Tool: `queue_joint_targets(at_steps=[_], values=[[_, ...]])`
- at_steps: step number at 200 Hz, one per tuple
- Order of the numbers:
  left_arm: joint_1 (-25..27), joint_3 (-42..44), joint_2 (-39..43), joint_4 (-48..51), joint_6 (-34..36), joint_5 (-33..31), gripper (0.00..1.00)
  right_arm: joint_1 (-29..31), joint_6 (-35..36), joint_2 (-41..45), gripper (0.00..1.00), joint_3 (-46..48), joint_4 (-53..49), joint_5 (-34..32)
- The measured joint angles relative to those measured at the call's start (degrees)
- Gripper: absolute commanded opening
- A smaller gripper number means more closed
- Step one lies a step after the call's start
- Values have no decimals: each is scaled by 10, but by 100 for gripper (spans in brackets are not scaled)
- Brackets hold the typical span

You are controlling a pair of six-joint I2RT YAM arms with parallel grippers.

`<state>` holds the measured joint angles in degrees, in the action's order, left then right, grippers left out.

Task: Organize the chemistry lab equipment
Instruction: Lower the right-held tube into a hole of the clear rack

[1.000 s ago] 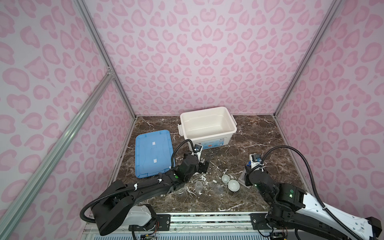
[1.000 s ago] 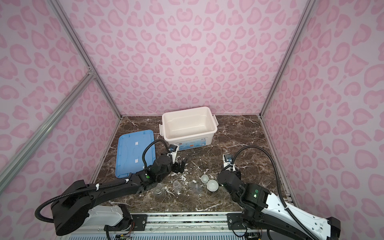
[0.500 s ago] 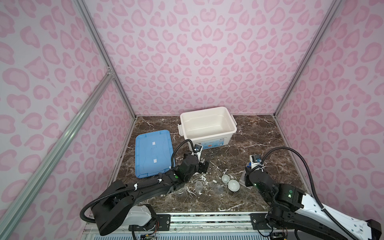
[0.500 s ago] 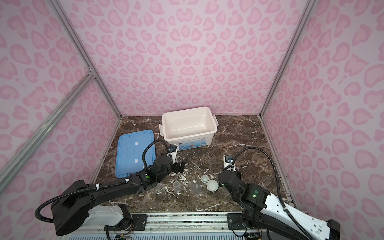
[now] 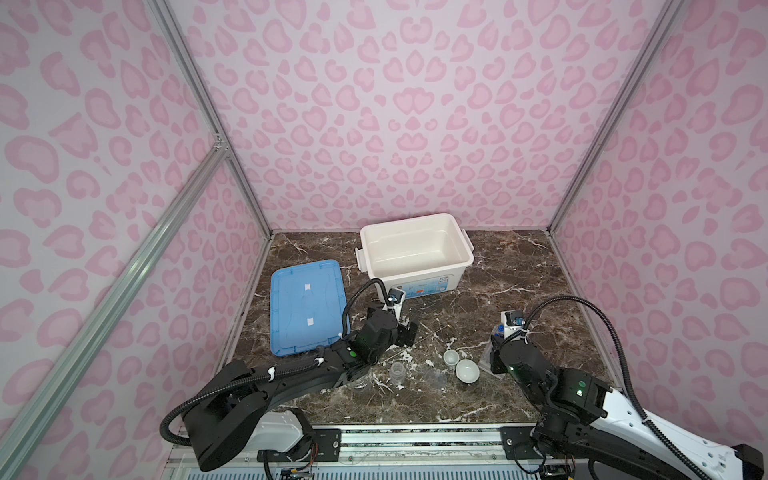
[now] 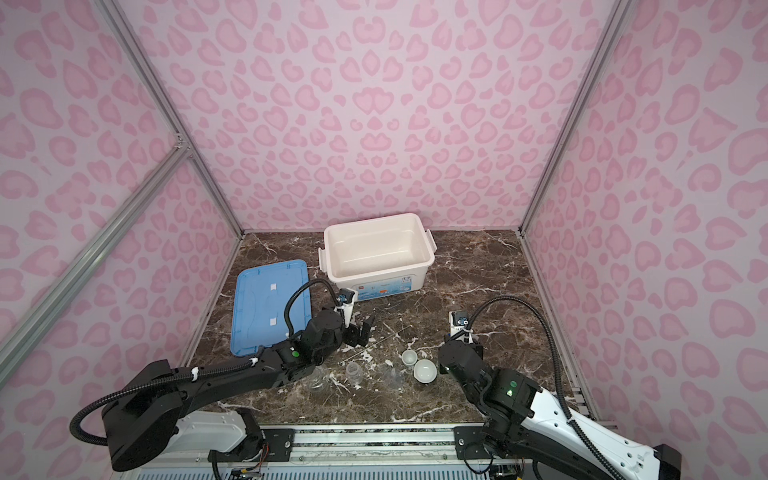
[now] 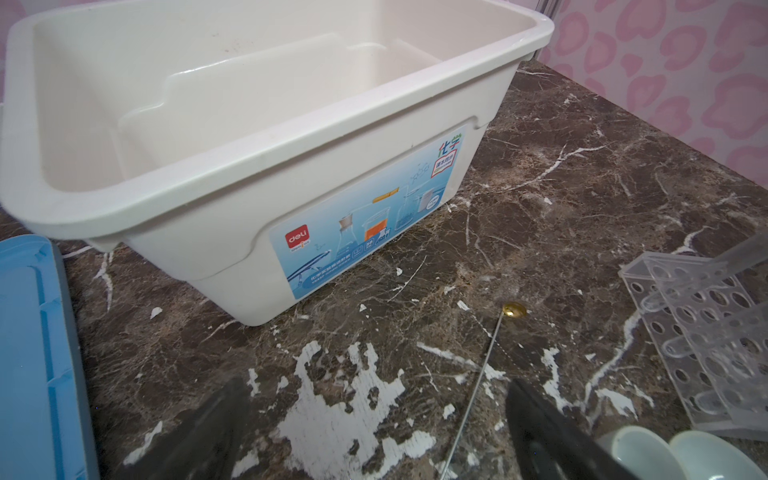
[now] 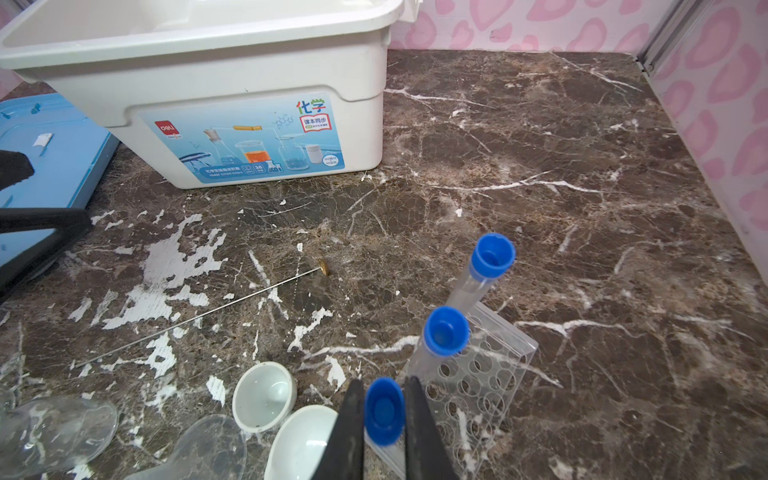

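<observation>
My right gripper (image 8: pixel 383 385) is shut on the blue cap of a test tube (image 8: pixel 384 411) standing in the clear perforated rack (image 8: pixel 494 374). Two more capped tubes (image 8: pixel 445 331) (image 8: pixel 492 253) stand in the same rack. Beside the rack sit two white dishes (image 8: pixel 264 395) (image 8: pixel 305 440), with clear flasks (image 8: pixel 54 428) (image 8: pixel 208 449) further along. In both top views the dishes (image 5: pixel 467 370) and flasks (image 5: pixel 397 370) lie between the arms. My left gripper (image 7: pixel 376 384) hangs open over bare marble, holding nothing.
The white storage box (image 5: pixel 419 272) stands empty at the back, with the blue lid (image 5: pixel 305 307) flat to its left. A thin metal rod with a brass tip (image 8: pixel 208 311) lies on the marble, running below the gap between the left gripper's fingers.
</observation>
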<state>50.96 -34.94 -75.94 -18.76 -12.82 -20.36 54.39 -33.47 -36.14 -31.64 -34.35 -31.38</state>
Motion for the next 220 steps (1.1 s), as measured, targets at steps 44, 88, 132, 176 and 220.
queue_joint_targets(at_steps=[44,88,132,176,220], values=[[0,0,0,0,0,0,98,-4,0,-2,7,3,4,3],[0,0,0,0,0,0,98,-5,0,0,8,5,5,3],[0,1,0,0,0,0,97,-5,1,7,25,10,7,3],[0,1,2,0,0,0,98,-5,3,5,37,11,7,10],[0,4,11,1,0,-5,97,-5,12,-6,47,2,9,16]])
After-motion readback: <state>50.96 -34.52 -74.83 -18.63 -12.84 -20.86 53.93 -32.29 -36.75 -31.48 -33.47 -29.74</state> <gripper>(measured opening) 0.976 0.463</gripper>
